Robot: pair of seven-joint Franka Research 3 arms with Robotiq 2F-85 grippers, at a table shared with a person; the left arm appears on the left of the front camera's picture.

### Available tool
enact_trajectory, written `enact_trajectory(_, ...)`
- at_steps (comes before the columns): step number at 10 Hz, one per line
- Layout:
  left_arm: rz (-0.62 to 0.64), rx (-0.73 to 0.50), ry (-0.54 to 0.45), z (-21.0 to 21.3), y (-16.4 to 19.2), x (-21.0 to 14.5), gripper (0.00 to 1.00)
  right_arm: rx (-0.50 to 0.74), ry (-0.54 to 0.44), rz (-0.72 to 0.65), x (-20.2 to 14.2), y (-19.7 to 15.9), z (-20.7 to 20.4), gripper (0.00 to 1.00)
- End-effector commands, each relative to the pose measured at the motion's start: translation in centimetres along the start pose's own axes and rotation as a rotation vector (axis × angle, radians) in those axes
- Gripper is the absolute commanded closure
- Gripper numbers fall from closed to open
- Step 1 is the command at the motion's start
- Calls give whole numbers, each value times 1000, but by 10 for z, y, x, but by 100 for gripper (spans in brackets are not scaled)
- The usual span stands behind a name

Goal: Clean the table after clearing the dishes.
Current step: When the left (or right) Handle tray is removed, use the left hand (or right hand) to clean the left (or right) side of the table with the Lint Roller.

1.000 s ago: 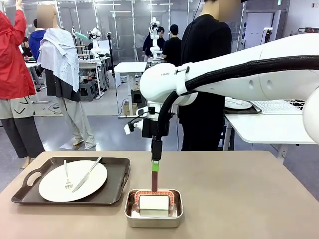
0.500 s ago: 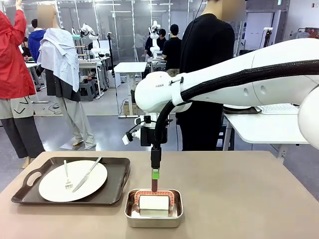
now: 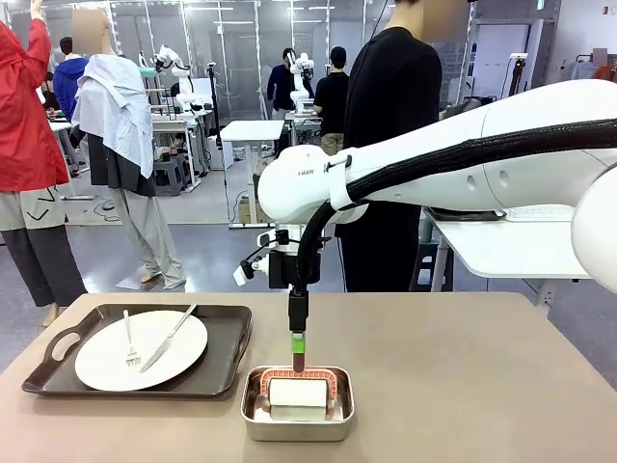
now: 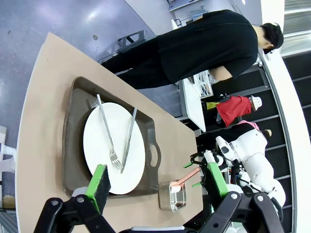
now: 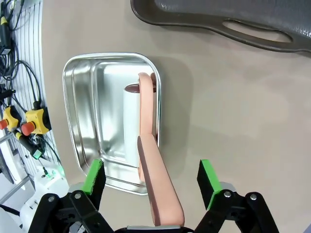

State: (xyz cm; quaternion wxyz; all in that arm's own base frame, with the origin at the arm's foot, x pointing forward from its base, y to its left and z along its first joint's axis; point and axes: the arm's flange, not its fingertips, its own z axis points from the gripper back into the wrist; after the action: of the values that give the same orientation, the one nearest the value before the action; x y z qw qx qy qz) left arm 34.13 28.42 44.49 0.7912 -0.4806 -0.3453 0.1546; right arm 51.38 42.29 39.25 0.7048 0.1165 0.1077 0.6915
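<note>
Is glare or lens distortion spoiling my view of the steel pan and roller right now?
Right wrist view: bright reflections on the inner walls of the steel pan, yet the roller handle reads sharp. Front view: even light, no blur at the pan. Left wrist view: the wide-angle lens bows the edge of the table; the plate is crisp.

I have the table [image 3: 463,386] carrying two things directly: a tray [image 3: 227,349] by its left edge and a pan [image 3: 294,429] at the middle of the near edge. The pan sits just right of the tray, not touching.
</note>
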Motion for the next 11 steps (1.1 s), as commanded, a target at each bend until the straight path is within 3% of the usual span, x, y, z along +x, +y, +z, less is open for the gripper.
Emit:
enact_trajectory(1,-2,-10,-3,2,-1,0,0,-2,-16,18,-5,4,-8,25)
enact_trajectory(2,-2,-10,-3,2,-1,0,0,-1,-19,19,-5,4,-7,39)
enact_trajectory(3,-2,-10,-3,2,-1,0,0,1,-18,19,-5,4,-7,45)
enact_trajectory(4,-2,-10,-3,2,-1,0,0,3,-18,18,-6,4,-8,59)
enact_trajectory(5,-2,-10,-3,2,-1,0,0,2,-19,17,-6,4,-8,44)
enact_trajectory(6,-2,-10,-3,2,-1,0,0,-1,-21,15,-6,4,-7,79)
enact_trajectory(7,-2,-10,-3,2,-1,0,0,-3,-21,14,-6,5,-6,64)
enact_trajectory(8,-2,-10,-3,2,-1,0,0,-4,-14,10,-6,5,-6,98)
enact_trajectory(9,-2,-10,-3,2,-1,0,0,-4,-14,5,-6,6,-5,83)
enact_trajectory(10,-2,-10,-3,2,-1,0,0,-6,-15,1,-7,7,-3,100)
enact_trajectory(11,-2,-10,-3,2,-1,0,0,-13,-19,-1,-7,8,0,100)
